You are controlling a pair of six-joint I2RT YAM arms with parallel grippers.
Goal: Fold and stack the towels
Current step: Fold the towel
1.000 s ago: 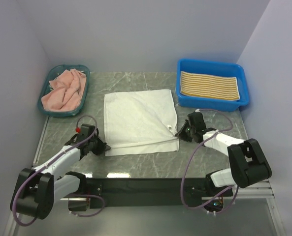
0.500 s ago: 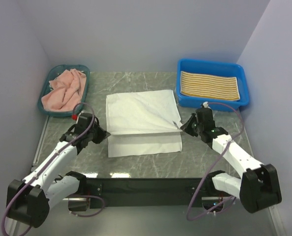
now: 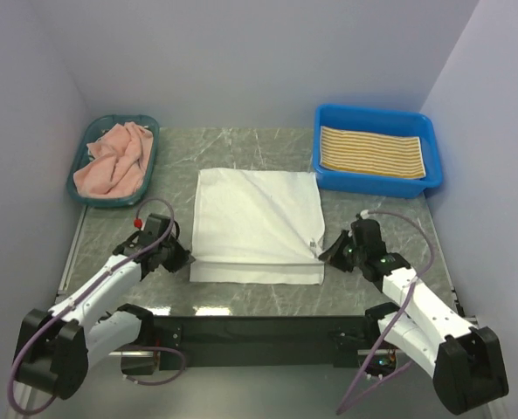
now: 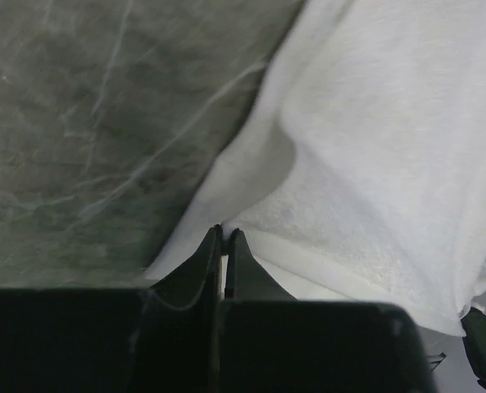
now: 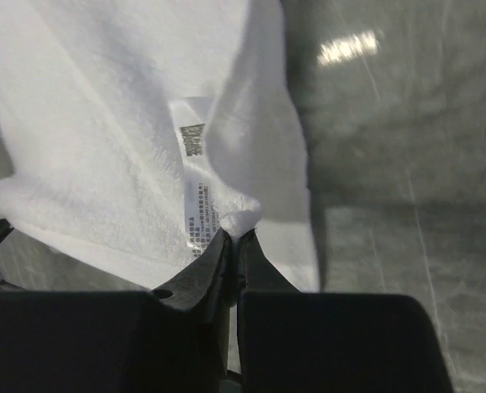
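A grey-green marbled tabletop (image 3: 267, 144), streaked with pale veins and catching a glare of overhead light near its 6 o'clock edge, fills an enclosure of plain lavender walls (image 3: 241, 52) on three sides. A black rail (image 3: 259, 330) runs along the near edge, where the two arms are mounted.

At the centre lies the white towel (image 3: 259, 218), spread roughly square, with two layers showing along its near edge. The left gripper (image 3: 182, 259), at the towel's 8 o'clock corner, has its jaws pinched together on the cloth's edge. The right gripper (image 3: 326, 253), at the 4 o'clock corner, is likewise clamped tight on the fabric, just beside a small printed label (image 5: 195, 205) sewn to the towel.

At 10 o'clock on the tabletop, a teal basket (image 3: 77, 179) holds the crumpled salmon pink towel (image 3: 112, 161). At 2 o'clock, a blue bin (image 3: 376, 183) holds the folded yellow-and-white striped towel (image 3: 372, 151), lying flat. Both containers sit against the back of the surface, well apart from the white towel's gripped corners.
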